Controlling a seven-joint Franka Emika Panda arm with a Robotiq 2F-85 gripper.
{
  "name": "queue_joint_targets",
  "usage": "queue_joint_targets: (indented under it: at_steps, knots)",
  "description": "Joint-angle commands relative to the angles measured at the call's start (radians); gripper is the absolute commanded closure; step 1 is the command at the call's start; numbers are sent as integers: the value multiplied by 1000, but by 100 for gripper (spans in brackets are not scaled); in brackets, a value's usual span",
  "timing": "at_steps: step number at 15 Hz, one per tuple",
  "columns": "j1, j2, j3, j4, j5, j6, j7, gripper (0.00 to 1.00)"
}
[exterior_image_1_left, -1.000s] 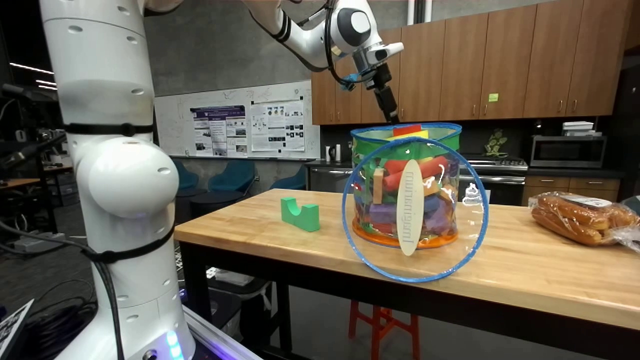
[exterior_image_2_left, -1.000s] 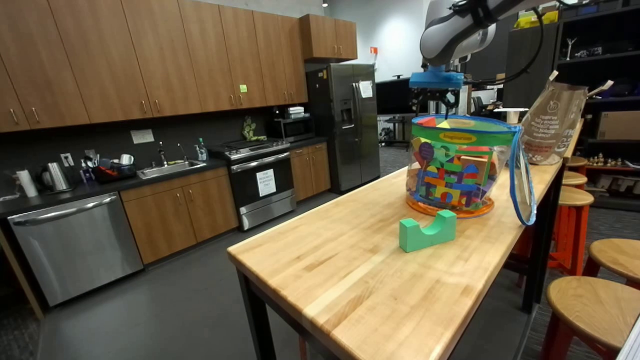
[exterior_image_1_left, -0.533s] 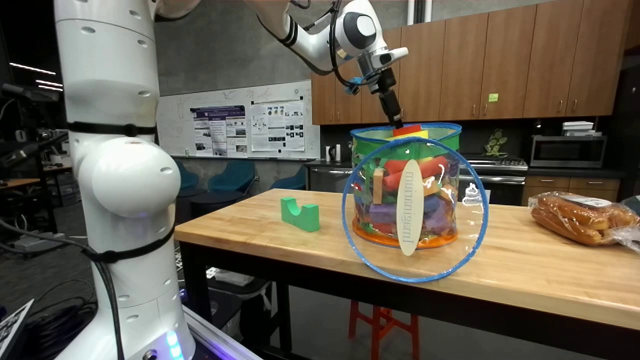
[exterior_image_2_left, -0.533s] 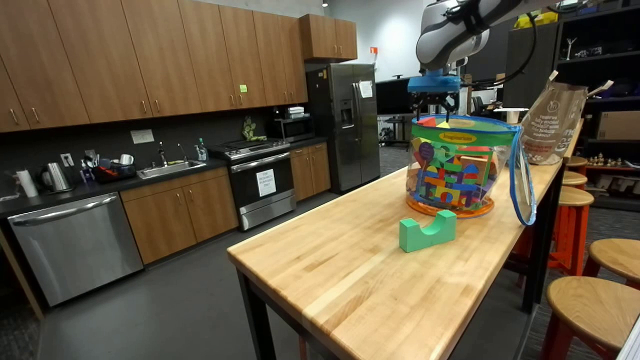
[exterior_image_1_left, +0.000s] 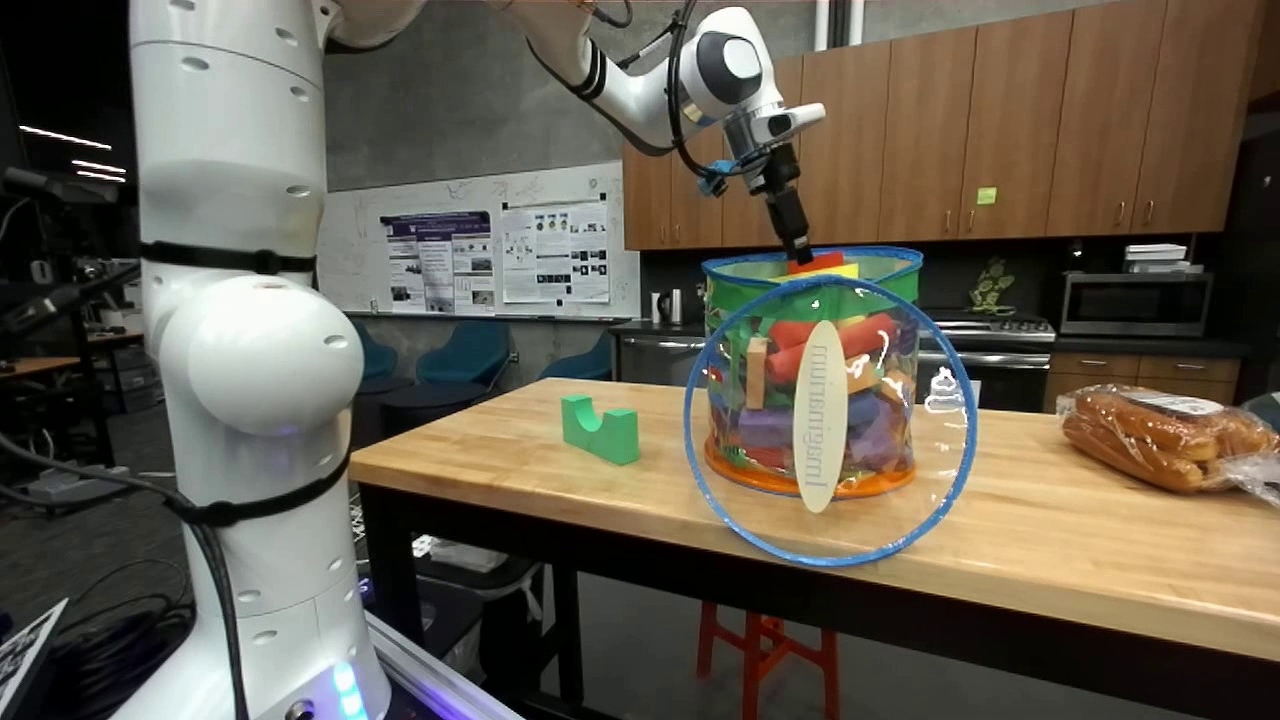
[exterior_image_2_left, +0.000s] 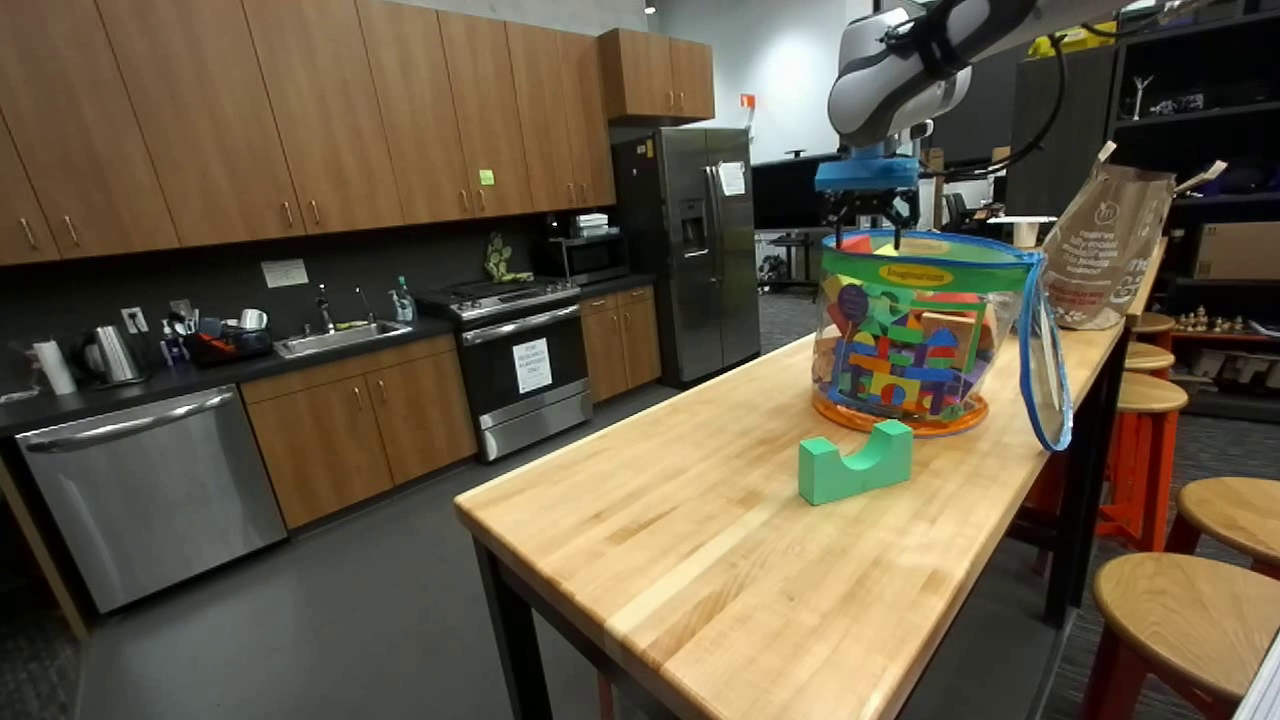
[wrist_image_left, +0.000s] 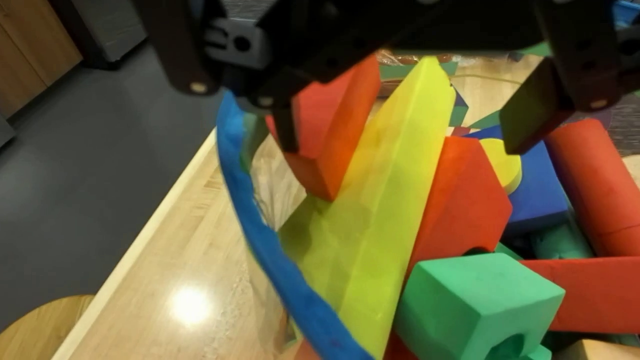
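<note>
My gripper (exterior_image_1_left: 797, 245) is open at the mouth of a clear round block bin (exterior_image_2_left: 960, 277) with a green band and blue rim. It also shows in the wrist view (wrist_image_left: 407, 122), with the jaws wide apart. A red block (wrist_image_left: 345, 125) and a long yellow block (wrist_image_left: 375, 220) on top of the pile lie between the fingers. One fingertip overlaps the red block's outer side; I cannot tell if they touch. Other foam blocks lie below, such as a green block (wrist_image_left: 480, 300) and a red cylinder (wrist_image_left: 595, 185). A green arch block (exterior_image_2_left: 855, 465) lies outside on the table.
The bin's clear lid (exterior_image_1_left: 820, 420) hangs open over the front edge of the wooden table (exterior_image_1_left: 480, 450). Bagged bread (exterior_image_1_left: 1170, 440) lies past the bin. A brown paper bag (exterior_image_2_left: 1100, 250) stands behind the bin. Stools (exterior_image_2_left: 1190, 600) stand beside the table.
The gripper has moved slightly down and across to the bin's rim, close to the red block. The jaws stay open. The bin and the green arch block have not moved.
</note>
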Motion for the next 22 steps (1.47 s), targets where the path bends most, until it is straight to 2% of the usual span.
queue_joint_targets:
  at_steps: [1,15,16,18,22]
  knots:
    - [21,19,-20,41,-12,-34,4,0]
    - [42,74,-29,99,-14,-86,3,0]
    - [41,75,-31,101,-16,-91,7,25]
    - [39,74,-36,104,-14,-101,3,32]
    - [36,61,-46,93,-11,-111,0,65]
